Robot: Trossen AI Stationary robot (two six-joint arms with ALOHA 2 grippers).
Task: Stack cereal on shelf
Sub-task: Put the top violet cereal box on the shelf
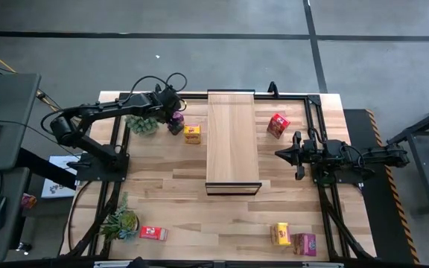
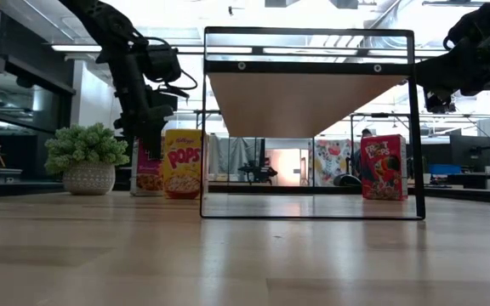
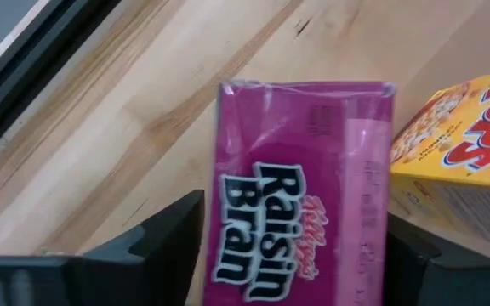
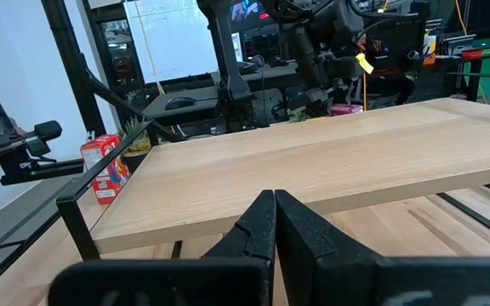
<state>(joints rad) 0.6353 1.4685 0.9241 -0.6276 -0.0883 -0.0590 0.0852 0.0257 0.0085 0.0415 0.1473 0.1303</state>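
Observation:
A magenta-purple Raisin Bran cereal box (image 3: pixel 300 195) stands on the table at the far left, next to a yellow Pops box (image 2: pixel 183 163) and a potted plant (image 2: pixel 88 159). My left gripper (image 1: pixel 174 117) comes down over the purple box and is closing on it. The shelf (image 1: pixel 233 138), a long light-wood plank on a dark frame, stands mid-table. A red box (image 1: pixel 278 125) stands to its right. My right gripper (image 1: pixel 280 154) is shut and empty, hovering beside the shelf's right edge. Three more boxes lie near the front edge: a red box (image 1: pixel 153 233), a yellow box (image 1: pixel 281 234) and a purple box (image 1: pixel 304 243). My left gripper has the purple box between its two open fingers (image 3: pixel 173 242), one on each narrow side (image 3: pixel 379 246), near the box's top end. The fingers come from above, pointing down. In the low view the box (image 2: pixel 147 170) stands upright with its bottom at table level.
A second potted plant (image 1: pixel 121 222) sits at the near left. The dark frame rails (image 1: pixel 315 126) run along both sides of the table. Bare tabletop (image 1: pixel 222 223) lies in front of the shelf.

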